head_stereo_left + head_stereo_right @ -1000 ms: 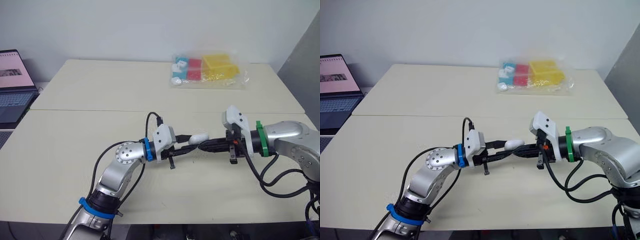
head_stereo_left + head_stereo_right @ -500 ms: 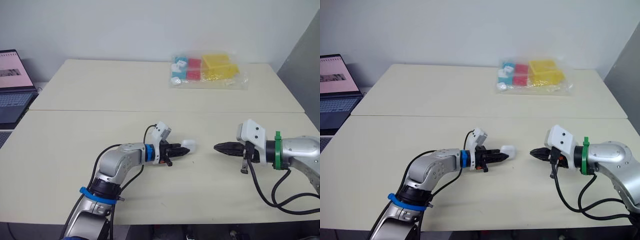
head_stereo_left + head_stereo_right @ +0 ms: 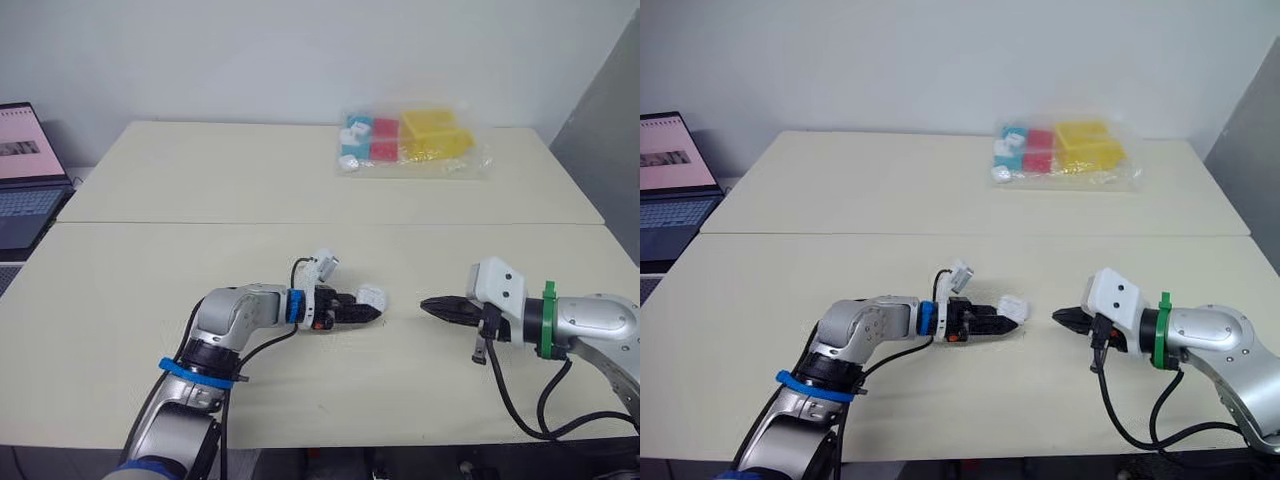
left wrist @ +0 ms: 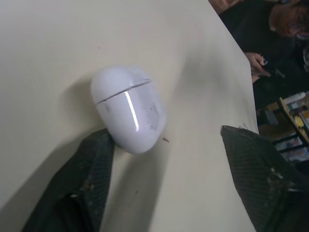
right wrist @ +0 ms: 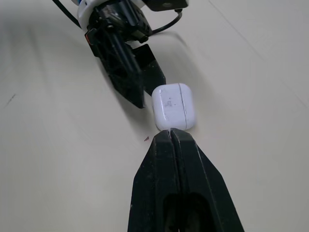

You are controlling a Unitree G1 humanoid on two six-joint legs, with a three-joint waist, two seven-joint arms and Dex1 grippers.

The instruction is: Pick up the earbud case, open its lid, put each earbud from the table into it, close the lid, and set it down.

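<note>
The white earbud case [image 4: 129, 108] lies on the table with its lid closed, also seen in the head view [image 3: 371, 297]. My left gripper [image 4: 166, 140] is open around it, low over the table. One black finger [image 4: 91, 164] touches the case's side and the other stands well apart from it. My right gripper [image 3: 428, 305] is shut and empty, a short way to the right of the case. Its tip [image 5: 170, 133] points at the case.
A clear plastic bag of coloured blocks [image 3: 410, 140] lies at the back of the far table. An open laptop [image 3: 25, 170] stands at the far left. A seam [image 3: 150, 221] runs between the two tables. A seated person [image 4: 285, 19] is beyond the table's edge.
The right gripper has drawn back to the right, away from the case. The left gripper brought the case down to the table and opened, letting it go.
</note>
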